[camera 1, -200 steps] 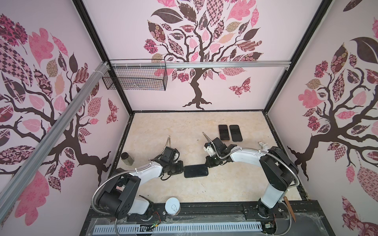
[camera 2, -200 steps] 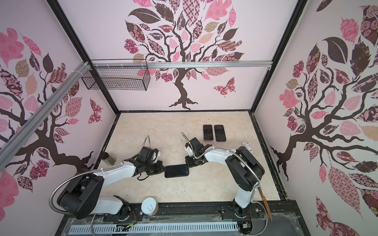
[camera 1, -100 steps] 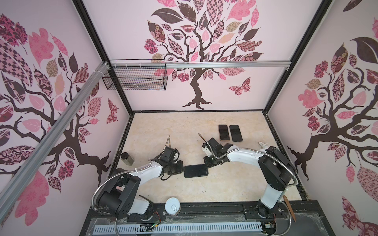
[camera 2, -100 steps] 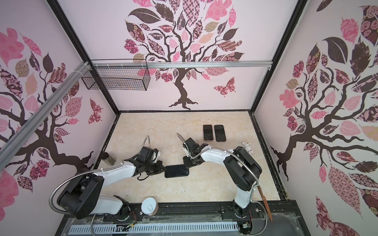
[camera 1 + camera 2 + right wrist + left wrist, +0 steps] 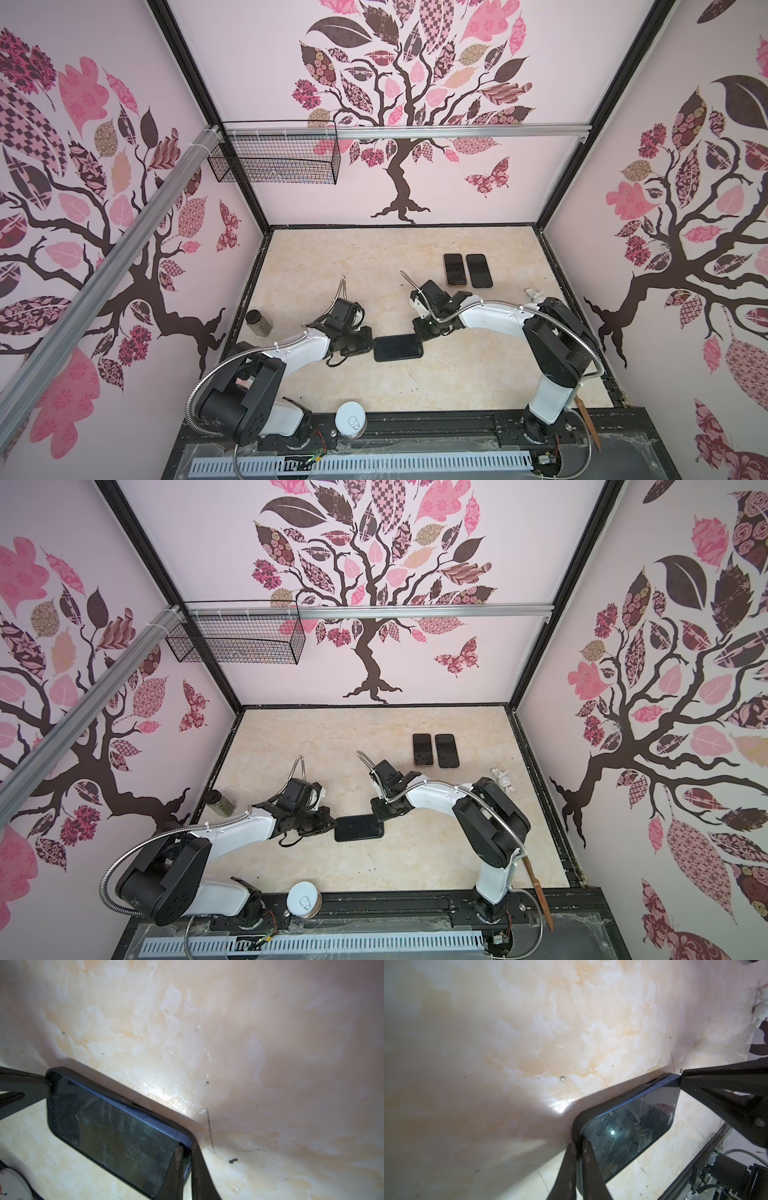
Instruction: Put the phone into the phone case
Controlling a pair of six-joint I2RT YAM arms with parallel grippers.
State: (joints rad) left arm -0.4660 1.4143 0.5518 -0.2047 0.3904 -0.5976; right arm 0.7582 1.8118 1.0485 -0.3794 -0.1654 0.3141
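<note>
The dark glass-fronted phone point(image 5: 629, 1132) lay inside the black rubbery phone case point(image 5: 575, 1127) mid-table point(image 5: 457, 374). The left gripper point(image 5: 579, 1145) and right gripper point(image 5: 187, 1146) each pinched opposite case corners. One long edge possibly remained unseated.

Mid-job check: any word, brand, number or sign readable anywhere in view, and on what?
No text is readable anywhere.
phone in its phone case: dark screen, no marking.
can lid: plain white, pull tab only.
white object at the right wrist view's edge: tiny marks, too cropped to read.
</note>
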